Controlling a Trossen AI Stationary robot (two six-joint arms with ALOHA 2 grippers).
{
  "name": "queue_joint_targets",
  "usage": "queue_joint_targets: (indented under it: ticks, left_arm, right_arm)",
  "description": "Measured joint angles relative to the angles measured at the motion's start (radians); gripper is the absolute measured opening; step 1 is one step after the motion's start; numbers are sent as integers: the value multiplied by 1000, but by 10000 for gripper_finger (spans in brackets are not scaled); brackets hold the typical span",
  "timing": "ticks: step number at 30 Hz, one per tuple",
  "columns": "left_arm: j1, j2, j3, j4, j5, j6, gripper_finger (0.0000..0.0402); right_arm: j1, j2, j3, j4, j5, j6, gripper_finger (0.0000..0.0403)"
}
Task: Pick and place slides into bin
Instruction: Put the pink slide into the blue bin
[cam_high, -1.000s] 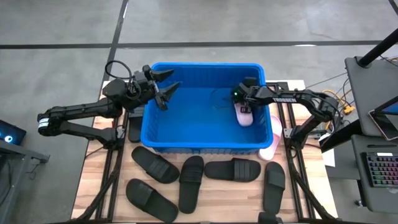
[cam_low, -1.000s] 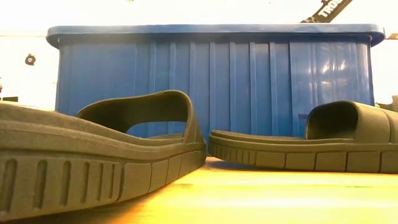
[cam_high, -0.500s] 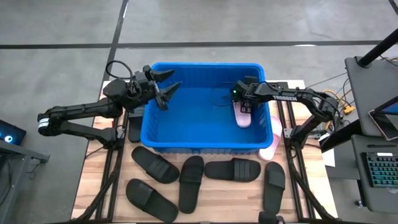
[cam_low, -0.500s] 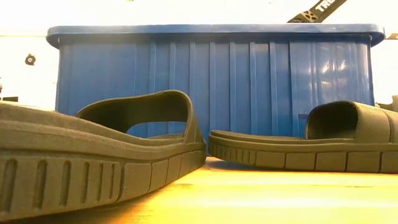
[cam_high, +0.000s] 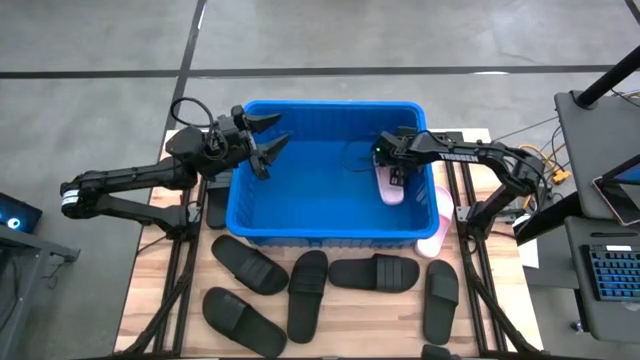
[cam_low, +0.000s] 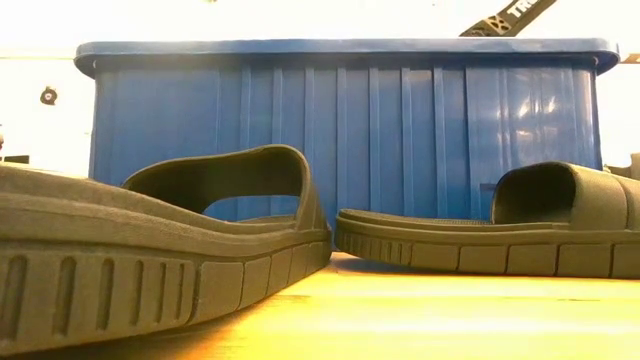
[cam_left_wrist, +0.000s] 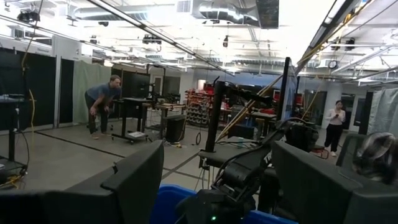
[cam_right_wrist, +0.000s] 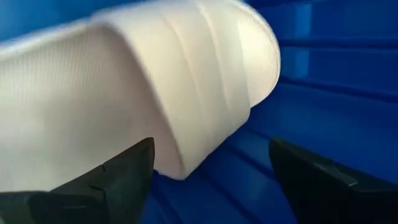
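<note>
Two pink slides (cam_high: 391, 185) – six black (cam_high: 373, 273), one bin (cam_high: 255, 205)

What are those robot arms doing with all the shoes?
They are tidying rubber slide sandals into the big blue plastic bin. The right gripper is inside the bin with its fingers open, right by a pale pink slide lying on the bin's floor. The left gripper hangs open and empty over the bin's left edge. Five black slides lie on the wooden table in front of the bin, and another pink slide sits outside its right corner.
</note>
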Motion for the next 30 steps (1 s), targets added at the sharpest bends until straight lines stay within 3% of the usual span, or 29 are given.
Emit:
queue_joint_targets:
  ticks: [9, 18, 24, 30]
  left_arm:
    - [0, 0, 0, -1, 1, 0, 283]
    - [0, 0, -2, -2, 2, 0, 283]
    - [0, 0, -9, -3, 2, 0, 283]
    - [1, 0, -11, -4, 2, 0, 283]
  right_arm:
    - [0, -46, 79, -3, -30, 79, 287]
    - [0, -147, 294, 4, -124, 210, 261]
    - [3, -257, 430, -5, -283, 337, 250]
    - [7, -417, 476, -47, -488, 480, 240]
